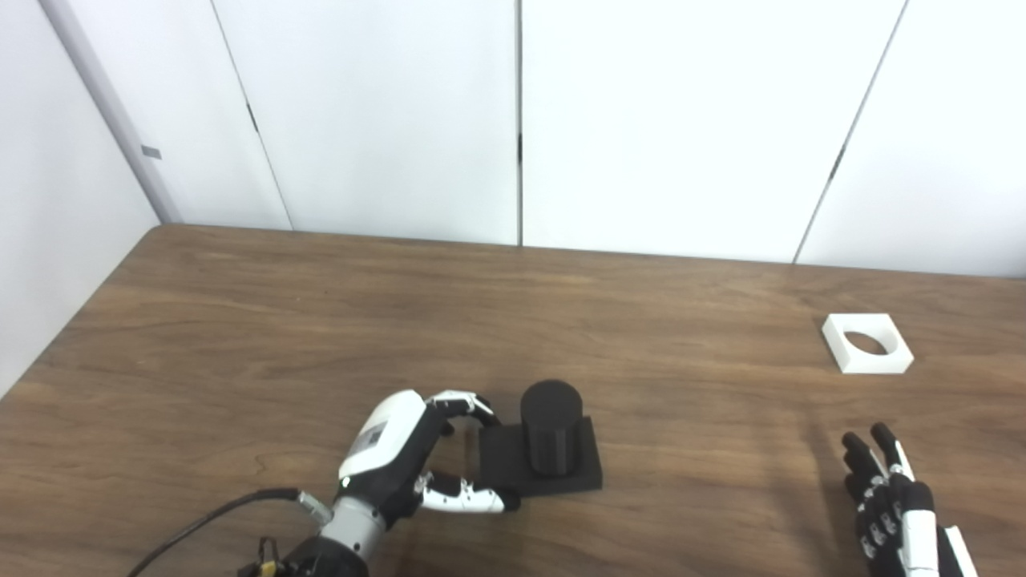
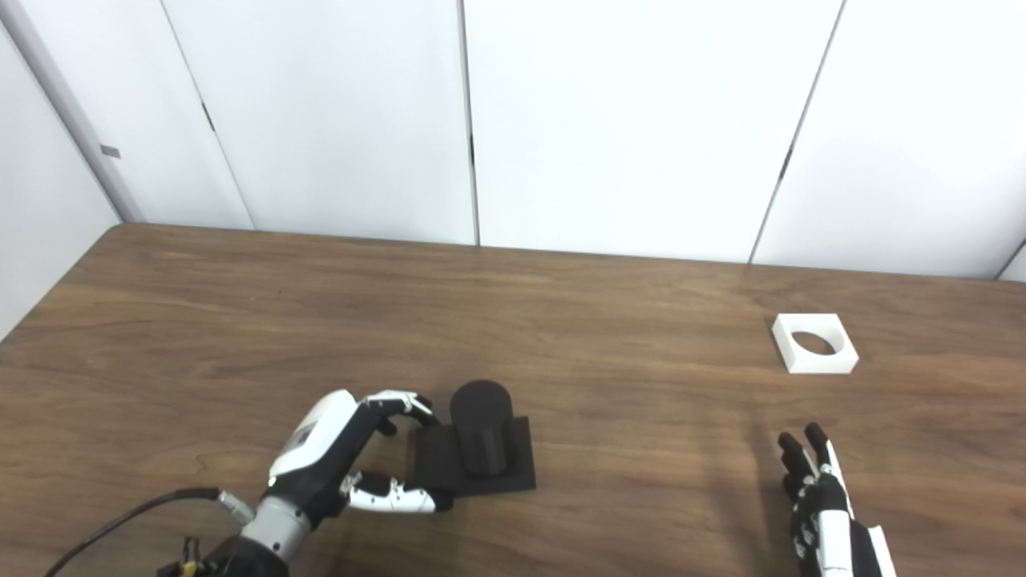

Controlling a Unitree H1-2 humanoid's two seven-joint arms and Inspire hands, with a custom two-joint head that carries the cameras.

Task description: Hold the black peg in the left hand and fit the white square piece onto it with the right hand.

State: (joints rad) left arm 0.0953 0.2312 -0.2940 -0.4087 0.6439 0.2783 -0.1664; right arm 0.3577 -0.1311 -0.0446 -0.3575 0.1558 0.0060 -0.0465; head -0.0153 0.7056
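Note:
The black peg [image 1: 551, 425] is a short upright cylinder on a flat black square base [image 1: 581, 473], at front centre. My left hand [image 1: 401, 457] lies just left of the base. Its fingers [image 1: 469, 403] curl by the base's back-left corner and its thumb [image 1: 473, 502] reaches the front-left corner; I cannot tell whether they press on it. The white square piece [image 1: 867, 343] with a round hole lies flat at the right. My right hand [image 1: 890, 501] is open and empty at the bottom right, well in front of the white piece.
The brown wooden table [image 1: 321, 320] ends at white wall panels behind and at its left edge. A black cable [image 1: 200, 525] trails from my left wrist.

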